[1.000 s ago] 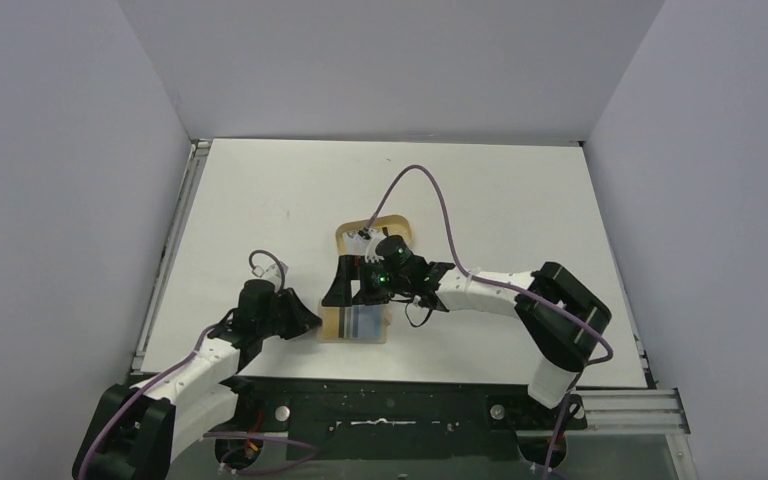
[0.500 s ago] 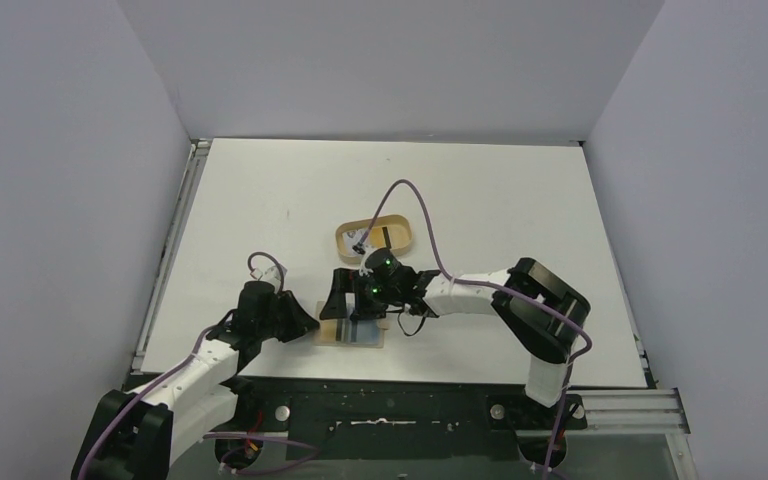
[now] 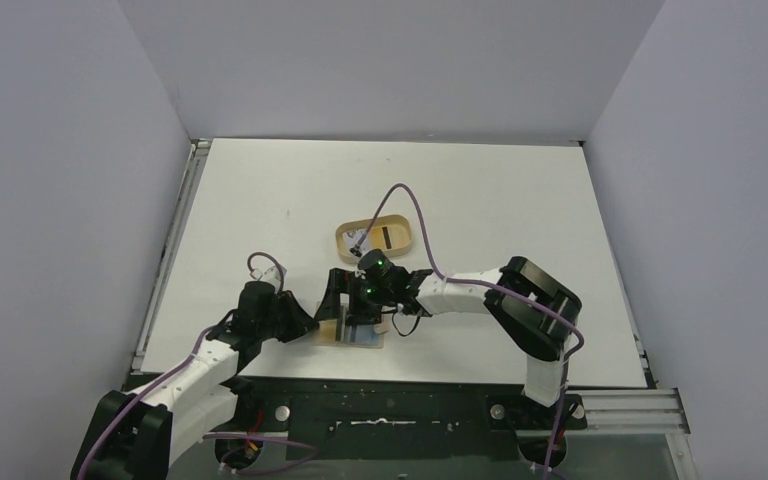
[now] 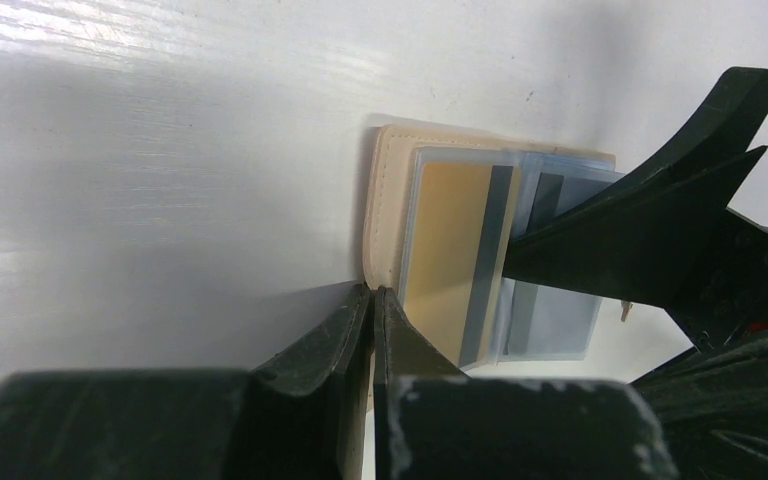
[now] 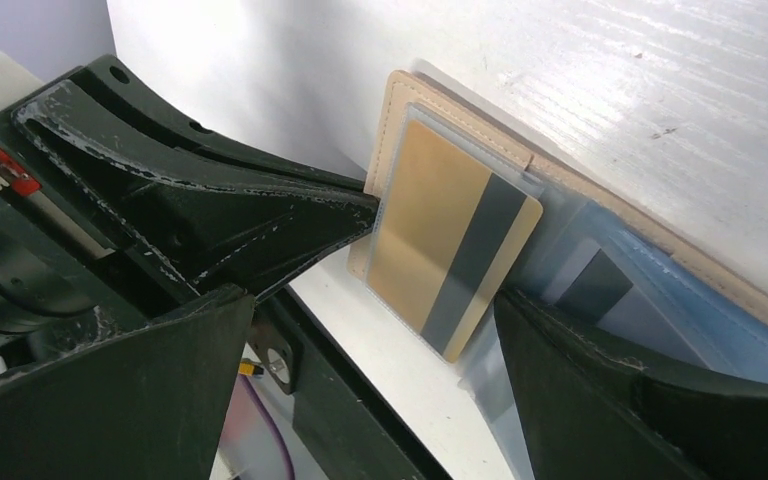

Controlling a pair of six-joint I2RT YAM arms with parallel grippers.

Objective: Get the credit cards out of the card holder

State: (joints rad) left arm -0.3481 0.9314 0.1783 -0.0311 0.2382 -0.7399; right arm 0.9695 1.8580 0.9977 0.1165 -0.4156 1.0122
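Observation:
The tan card holder (image 3: 368, 339) lies open near the table's front edge, also in the left wrist view (image 4: 385, 195) and right wrist view (image 5: 397, 110). A gold card with a dark stripe (image 5: 450, 240) sits in a clear sleeve on it. Pale blue credit cards (image 5: 640, 300) fan out beside it and also show in the left wrist view (image 4: 560, 310). My left gripper (image 4: 373, 300) is shut on the holder's left edge (image 3: 315, 325). My right gripper (image 5: 380, 390) is open wide just above the cards (image 3: 350, 312). One of its fingers (image 5: 640, 400) is over the blue cards.
An oval tan tray (image 3: 348, 240) with a raised rim stands just behind the card holder and holds small items. The table's near edge and the black base rail (image 3: 390, 400) run right below the holder. The right arm's purple cable (image 3: 410, 215) arcs over the tray.
My right gripper has moved from beside the tray toward the near edge, down over the cards. The card holder has shifted slightly left. The left gripper has stayed in place.

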